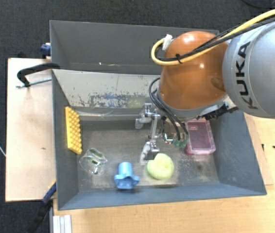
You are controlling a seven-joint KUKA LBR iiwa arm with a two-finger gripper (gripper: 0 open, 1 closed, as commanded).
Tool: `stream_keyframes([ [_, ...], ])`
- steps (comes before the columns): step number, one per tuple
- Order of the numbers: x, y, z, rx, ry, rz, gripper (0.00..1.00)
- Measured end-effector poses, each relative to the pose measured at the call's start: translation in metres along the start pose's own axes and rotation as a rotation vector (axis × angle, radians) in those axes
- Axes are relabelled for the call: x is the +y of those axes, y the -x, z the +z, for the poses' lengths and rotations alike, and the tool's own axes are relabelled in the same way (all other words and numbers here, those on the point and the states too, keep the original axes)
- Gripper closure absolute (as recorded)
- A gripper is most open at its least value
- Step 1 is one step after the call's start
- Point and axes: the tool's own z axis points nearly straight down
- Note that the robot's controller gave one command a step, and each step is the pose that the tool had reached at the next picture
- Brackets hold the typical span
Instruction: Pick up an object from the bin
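The single camera is looking down into the grey bin (108,47) from above, leaning slightly to one side, taking in all four walls, while the arm (259,67) is crowding the upper right.

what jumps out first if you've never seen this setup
The big orange cover on the arm looms over the bin's back right. Under it the open gripper hangs close to a yellow-green apple near the front wall, with a pink box to its right and a yellow block at the left wall.
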Motion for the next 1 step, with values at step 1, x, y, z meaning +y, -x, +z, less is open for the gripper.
stream_keyframes([
  [1,-0.0009,0.0010,-0.0040,-0.007,0.001,0.003,0.00],
])
